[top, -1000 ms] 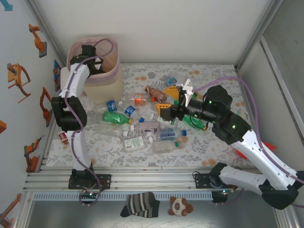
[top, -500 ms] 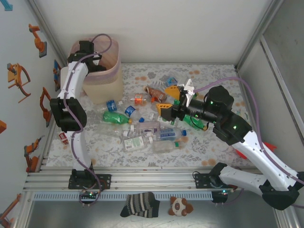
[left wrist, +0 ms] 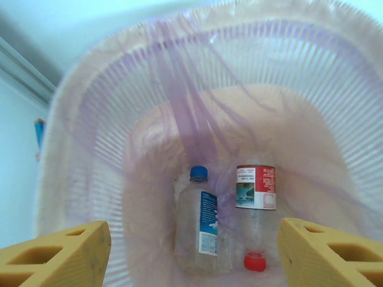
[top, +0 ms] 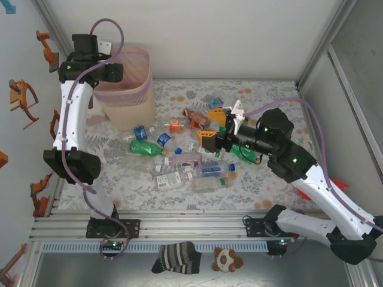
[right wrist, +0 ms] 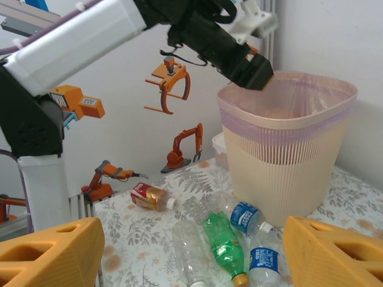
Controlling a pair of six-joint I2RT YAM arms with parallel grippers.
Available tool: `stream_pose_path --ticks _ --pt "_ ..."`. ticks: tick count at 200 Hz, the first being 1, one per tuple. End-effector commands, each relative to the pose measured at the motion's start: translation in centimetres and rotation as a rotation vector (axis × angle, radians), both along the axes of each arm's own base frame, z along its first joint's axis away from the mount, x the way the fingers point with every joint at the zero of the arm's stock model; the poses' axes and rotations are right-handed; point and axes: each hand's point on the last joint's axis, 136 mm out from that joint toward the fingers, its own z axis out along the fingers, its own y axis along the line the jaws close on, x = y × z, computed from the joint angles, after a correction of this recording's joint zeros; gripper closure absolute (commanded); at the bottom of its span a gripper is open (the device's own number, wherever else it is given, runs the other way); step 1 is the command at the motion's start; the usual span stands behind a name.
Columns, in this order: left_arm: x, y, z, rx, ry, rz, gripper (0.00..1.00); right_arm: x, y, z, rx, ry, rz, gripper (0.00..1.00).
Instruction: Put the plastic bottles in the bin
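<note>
The bin (top: 141,85), beige with a pink liner, stands at the table's back left. My left gripper (top: 114,72) hovers over its left rim, open with nothing between its yellow fingers (left wrist: 60,254). Looking down into the bin (left wrist: 90,149), two plastic bottles lie on its floor: a clear one with a blue cap (left wrist: 200,227) and one with a red label and red cap (left wrist: 256,203). Several more plastic bottles (top: 185,167) are scattered mid-table, among them a green one (top: 145,147). My right gripper (top: 210,125) hangs open above that pile, facing the bin (right wrist: 287,155), holding nothing.
A brown-labelled bottle (right wrist: 149,196) lies near the left wall, with a green bottle (right wrist: 224,245) and a blue-labelled bottle (right wrist: 242,216) in front of the bin. A small white box (right wrist: 220,143) sits to the left of the bin. A sock (top: 176,257) and a toy (top: 227,259) lie beyond the near rail.
My left arm has risen and swung left, from down inside the bin to above its left rim, its jaws a little wider. The right arm has not moved.
</note>
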Motion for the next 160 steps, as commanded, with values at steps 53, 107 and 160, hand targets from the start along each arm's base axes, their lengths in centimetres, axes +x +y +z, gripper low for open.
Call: stream_pose_path --ticks 53,107,160 --pt "-6.2 3.0 2.4 -0.117 -0.031 0.079 0.27 -0.7 0.3 0.5 0.018 -0.032 0.036 0.23" --pt "-12.0 8.1 -0.4 -0.124 -0.001 0.208 0.27 -0.7 0.4 0.2 -0.001 -0.033 0.045 0.22" --pt "-16.7 11.6 -6.7 -0.167 0.109 0.351 0.27 -0.8 1.1 0.3 -0.003 -0.023 0.081 0.22"
